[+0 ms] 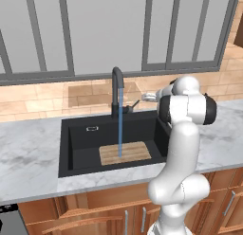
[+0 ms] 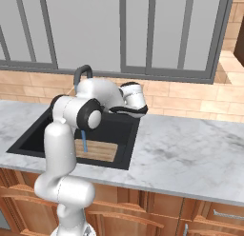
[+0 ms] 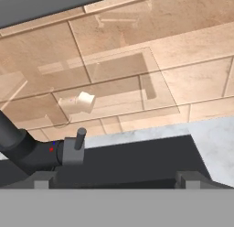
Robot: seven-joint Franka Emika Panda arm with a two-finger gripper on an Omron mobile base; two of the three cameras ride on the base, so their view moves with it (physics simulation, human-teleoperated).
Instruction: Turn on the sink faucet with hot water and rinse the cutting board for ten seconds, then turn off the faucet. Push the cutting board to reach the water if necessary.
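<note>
left base view has the sink faucet [image 1: 116, 89] standing at the back rim of the sink [image 1: 76, 134], its small lever [image 1: 133, 106] sticking out to the side. the water [image 1: 120, 125] drops from the spout in a thin blue line onto the cutting board [image 1: 125, 153], which lies flat on the sink floor below the faucet. the gripper [image 1: 148, 96] hangs just beside the lever, apart from it, holding nothing. hand view shows the fingertips [image 3: 43, 181] spread wide, the lever near the left one.
</note>
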